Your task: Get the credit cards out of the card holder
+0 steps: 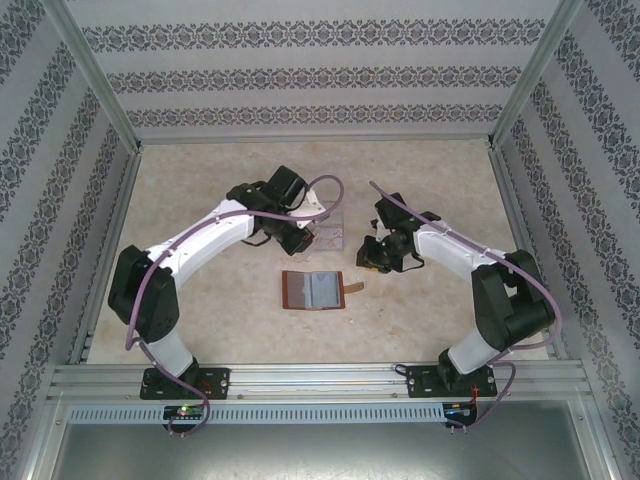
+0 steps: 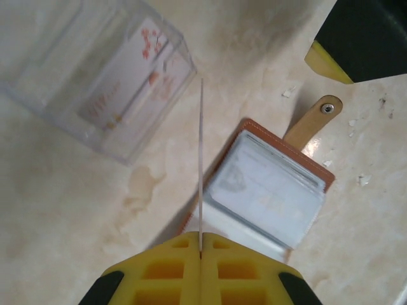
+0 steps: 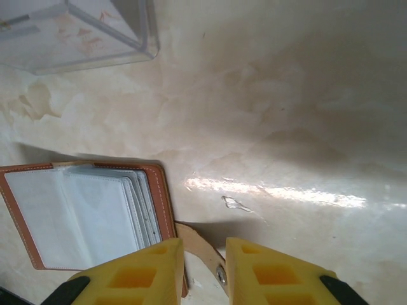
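The brown card holder (image 1: pixel 313 290) lies open on the table, its grey-blue pockets (image 2: pixel 267 190) facing up and its strap tab (image 2: pixel 313 122) sticking out to the right. My left gripper (image 2: pixel 201 240) is shut on one thin pale credit card (image 2: pixel 201 159), seen edge-on and held above the table between the holder and a clear box. In the top view the left gripper (image 1: pixel 297 240) hangs just behind the holder. My right gripper (image 3: pixel 205 254) stands open by the holder's right edge, with the strap tab (image 3: pixel 202 244) lying on the table below its fingers. The right gripper (image 1: pixel 375 258) is right of the holder.
A clear plastic box (image 2: pixel 108 82) stands behind the holder with whitish cards printed in red (image 2: pixel 143 70) inside; its corner (image 3: pixel 82 32) is in the right wrist view too. Metal frame rails and patterned walls enclose the pale table (image 1: pixel 440 190).
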